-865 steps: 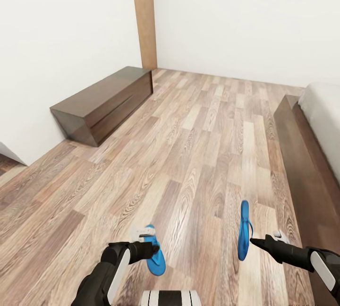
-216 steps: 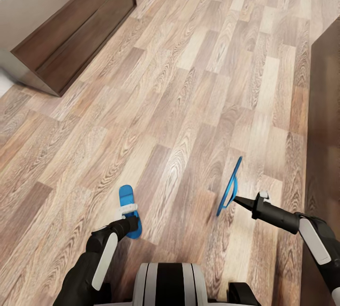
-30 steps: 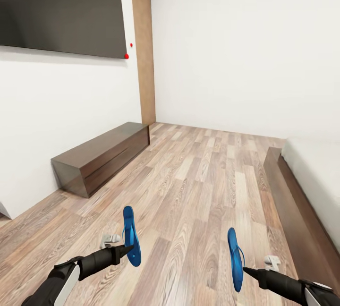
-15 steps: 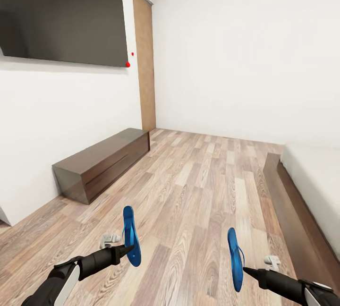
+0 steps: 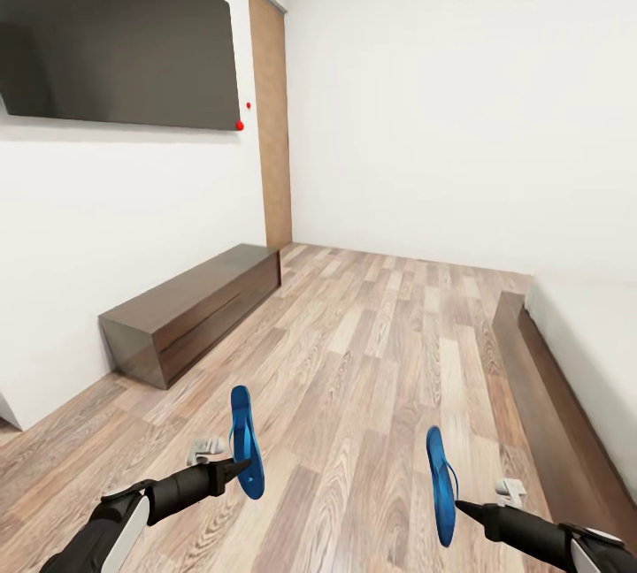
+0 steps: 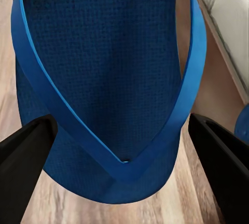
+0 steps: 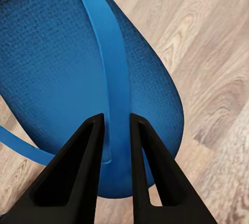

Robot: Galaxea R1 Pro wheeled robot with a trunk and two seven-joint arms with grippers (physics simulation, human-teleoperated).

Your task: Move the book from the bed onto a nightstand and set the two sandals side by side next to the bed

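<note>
Each of my grippers holds one bright blue sandal above the wood floor, both turned on edge. My left gripper is shut on the left sandal; in the left wrist view its fingers straddle the sandal near the toe end. Over on the right, my right gripper is shut on the other sandal, pinching its thong strap between the fingers. The bed with its dark frame runs along the right. The book and the nightstand are out of view.
A long low dark-wood bench stands against the left wall under a wall-mounted dark screen. A tan door is at the far left corner. Open plank floor stretches between bench and bed.
The head view has tipped up slightly, so the room sits a little lower in the picture. Both arms and their sandals stay as they were.
</note>
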